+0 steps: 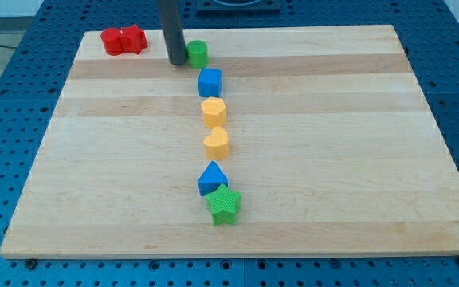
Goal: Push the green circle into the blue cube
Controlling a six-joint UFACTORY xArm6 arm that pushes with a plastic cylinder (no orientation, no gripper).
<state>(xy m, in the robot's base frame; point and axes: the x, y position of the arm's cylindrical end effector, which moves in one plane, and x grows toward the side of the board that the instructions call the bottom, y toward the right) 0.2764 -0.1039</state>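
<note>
The green circle [198, 53] sits near the view's top, just above and slightly left of the blue cube [209, 81], with a small gap between them. My tip [177, 60] rests on the board right beside the green circle's left side, touching or nearly touching it. The rod rises straight up out of the view's top.
Two red blocks [123, 39] lie together at the board's top left. Below the blue cube stand a yellow hexagon [213, 111] and a yellow heart [217, 143], then a blue triangle [212, 178] touching a green star [224, 204]. The wooden board [357, 159] lies on a blue perforated table.
</note>
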